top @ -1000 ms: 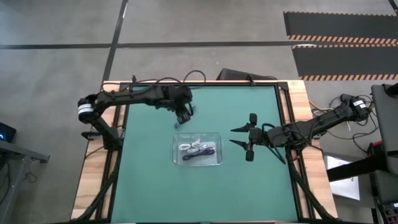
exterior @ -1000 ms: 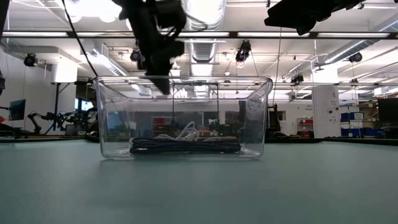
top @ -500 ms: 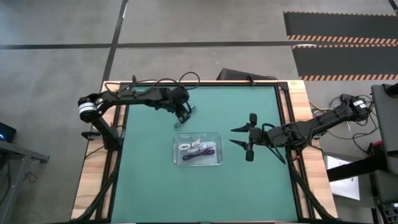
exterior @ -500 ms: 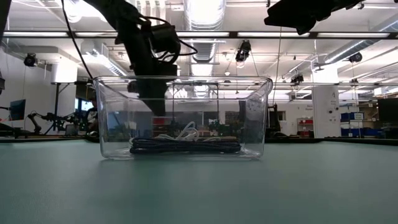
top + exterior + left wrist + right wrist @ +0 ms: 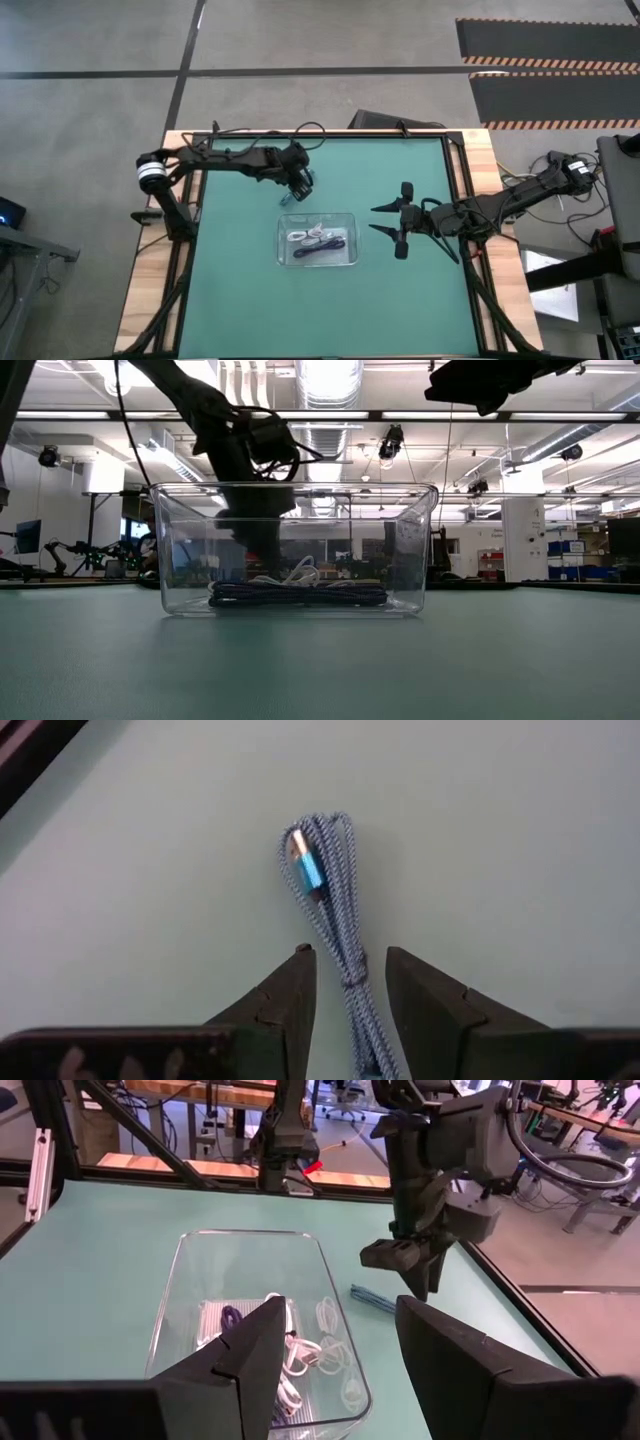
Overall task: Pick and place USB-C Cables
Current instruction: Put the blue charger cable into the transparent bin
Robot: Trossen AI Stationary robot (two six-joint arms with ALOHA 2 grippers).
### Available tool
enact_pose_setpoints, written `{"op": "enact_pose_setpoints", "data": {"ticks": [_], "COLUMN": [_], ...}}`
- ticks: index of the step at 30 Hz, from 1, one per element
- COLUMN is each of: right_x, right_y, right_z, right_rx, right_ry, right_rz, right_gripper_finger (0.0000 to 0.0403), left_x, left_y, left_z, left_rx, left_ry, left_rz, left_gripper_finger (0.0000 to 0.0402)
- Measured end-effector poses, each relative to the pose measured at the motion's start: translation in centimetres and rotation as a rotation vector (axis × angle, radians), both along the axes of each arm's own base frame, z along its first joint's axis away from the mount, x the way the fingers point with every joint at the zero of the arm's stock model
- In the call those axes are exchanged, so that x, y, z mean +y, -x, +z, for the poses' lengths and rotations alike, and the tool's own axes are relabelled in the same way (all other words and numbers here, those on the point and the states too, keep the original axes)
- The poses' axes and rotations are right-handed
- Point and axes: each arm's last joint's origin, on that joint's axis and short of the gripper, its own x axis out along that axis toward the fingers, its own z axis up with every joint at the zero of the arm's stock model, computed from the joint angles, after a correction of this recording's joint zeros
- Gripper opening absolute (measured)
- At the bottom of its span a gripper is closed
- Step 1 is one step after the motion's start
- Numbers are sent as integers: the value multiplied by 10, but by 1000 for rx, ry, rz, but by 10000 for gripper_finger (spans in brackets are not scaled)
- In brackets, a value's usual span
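Note:
A teal braided USB-C cable (image 5: 325,870) lies bundled on the green table just beyond the clear tray's far side. It also shows in the high view (image 5: 307,179) and the right wrist view (image 5: 374,1297). My left gripper (image 5: 350,970) is open and low over it, one finger on each side of the bundle, apart from it. The tray (image 5: 318,215) holds white cables (image 5: 312,236) and a dark purple cable (image 5: 335,248), which lie on its floor. My right gripper (image 5: 400,222) is open and empty, to the right of the tray.
The tray's clear walls (image 5: 400,540) stand just on the near side of my left gripper (image 5: 262,540). Black frame rails (image 5: 455,190) run along the table's edges. Bare green mat lies on the tray's left, near and far right sides.
My left gripper has gone down toward the table behind the tray and a little toward the table's right edge. It now stands low over the teal cable. The cable and the tray have stayed where they were.

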Motion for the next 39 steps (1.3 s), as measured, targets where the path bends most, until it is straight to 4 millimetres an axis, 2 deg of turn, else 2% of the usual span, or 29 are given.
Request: {"op": "enact_pose_setpoints", "data": {"ticks": [8, 16, 39], "right_x": [0, 0, 0], "right_y": [0, 0, 0], "right_z": [0, 0, 0], "right_rx": [0, 0, 0], "right_ry": [-1, -2, -2], "right_rz": [0, 0, 0], "right_gripper_finger": [183, 183, 183], "left_x": [-1, -3, -8], "left_y": [2, 8, 16], "left_z": [-4, -20, -41], "left_rx": [12, 1, -45], "left_ry": [3, 2, 14], "left_rz": [-1, 1, -14], "left_gripper_finger": [107, 107, 107]}}
